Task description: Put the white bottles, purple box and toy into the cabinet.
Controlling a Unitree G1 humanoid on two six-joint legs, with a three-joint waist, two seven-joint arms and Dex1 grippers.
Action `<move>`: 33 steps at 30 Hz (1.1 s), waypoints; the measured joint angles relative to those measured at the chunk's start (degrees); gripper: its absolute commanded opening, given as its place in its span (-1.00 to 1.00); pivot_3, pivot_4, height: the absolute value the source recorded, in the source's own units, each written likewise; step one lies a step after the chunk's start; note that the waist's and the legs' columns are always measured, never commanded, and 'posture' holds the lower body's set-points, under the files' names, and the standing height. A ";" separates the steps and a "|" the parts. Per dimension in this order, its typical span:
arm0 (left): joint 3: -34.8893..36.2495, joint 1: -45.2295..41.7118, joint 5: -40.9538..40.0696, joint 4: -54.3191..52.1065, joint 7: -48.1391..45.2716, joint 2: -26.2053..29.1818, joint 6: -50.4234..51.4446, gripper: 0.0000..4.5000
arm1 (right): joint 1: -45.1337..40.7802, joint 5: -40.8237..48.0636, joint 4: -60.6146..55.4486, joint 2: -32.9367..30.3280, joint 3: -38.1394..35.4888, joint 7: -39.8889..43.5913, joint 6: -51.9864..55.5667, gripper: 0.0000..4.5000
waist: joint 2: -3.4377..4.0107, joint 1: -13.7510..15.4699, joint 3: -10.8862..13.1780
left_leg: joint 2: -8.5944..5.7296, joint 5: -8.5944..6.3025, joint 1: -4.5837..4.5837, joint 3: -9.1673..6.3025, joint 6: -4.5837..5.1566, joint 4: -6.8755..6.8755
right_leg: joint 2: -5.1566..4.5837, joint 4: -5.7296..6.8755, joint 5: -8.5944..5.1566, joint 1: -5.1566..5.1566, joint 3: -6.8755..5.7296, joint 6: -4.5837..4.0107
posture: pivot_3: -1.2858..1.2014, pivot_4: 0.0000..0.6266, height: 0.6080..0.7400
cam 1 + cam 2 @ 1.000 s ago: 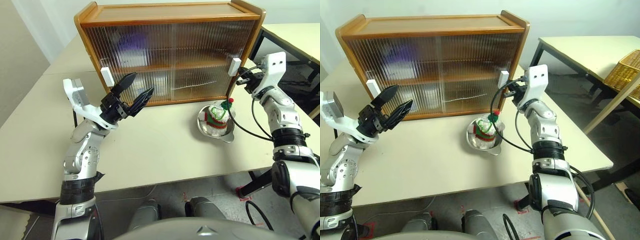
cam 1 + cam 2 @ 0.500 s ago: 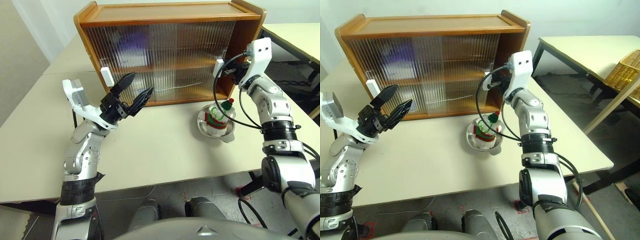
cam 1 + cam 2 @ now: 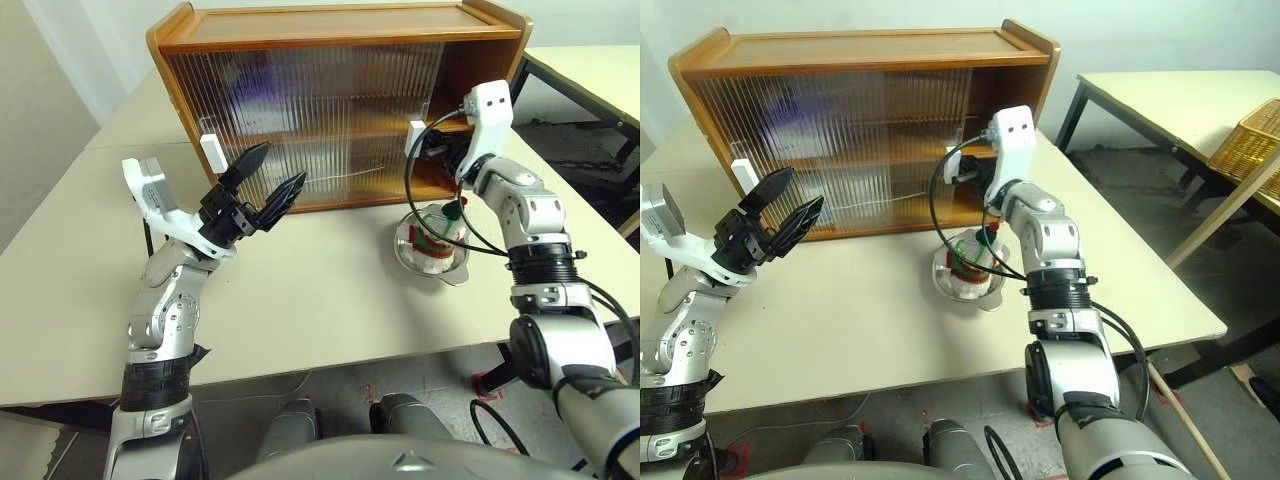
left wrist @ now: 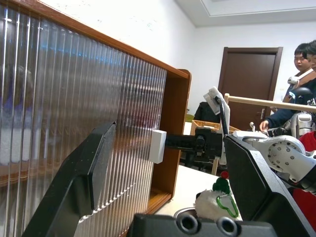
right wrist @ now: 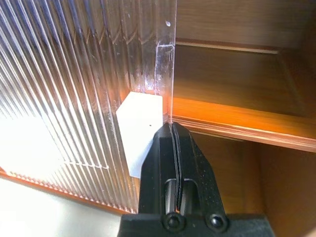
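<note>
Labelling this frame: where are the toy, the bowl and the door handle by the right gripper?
toy (image 3: 434,232), left eye view, its knitted body.
bowl (image 3: 452,272), left eye view, near rim.
door handle (image 5: 139,126), right wrist view, its white face.

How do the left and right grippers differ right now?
The left gripper is open and holds nothing; the right gripper is shut. The left one hovers over the table, apart from the cabinet; the right one's tips sit at the door's white handle. Both have two black fingers.
</note>
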 measured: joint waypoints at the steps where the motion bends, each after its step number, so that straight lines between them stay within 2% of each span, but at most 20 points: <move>1: 0.00 0.11 0.00 -0.08 0.03 0.00 0.00 1.00 | 0.00 0.12 -0.05 0.34 0.08 0.00 0.31 -0.98 | 0.00 0.03 0.00 | 0.00 0.00 0.00 0.00 0.00 -0.01 | 0.00 0.00 -0.01 -0.01 0.00 -0.01 | 0.00 -0.95 1.00; 23: 0.01 0.74 0.00 -1.28 1.08 0.12 -0.01 1.00 | -1.66 1.50 0.85 7.37 2.30 1.28 2.35 -0.98 | 0.00 0.51 0.00 | 0.01 0.04 -0.05 0.00 0.04 -0.36 | 0.01 0.02 -0.12 -0.25 0.00 -0.21 | 0.02 -0.96 1.00; 33: -0.15 0.74 0.00 -1.34 1.11 0.12 -0.01 1.00 | -1.99 1.71 0.93 7.86 2.41 2.59 2.28 -0.98 | 0.00 0.61 0.00 | 0.02 0.06 -0.05 0.01 0.08 -0.35 | 0.02 0.05 -0.13 -0.25 -0.02 -0.24 | 0.01 -0.97 1.00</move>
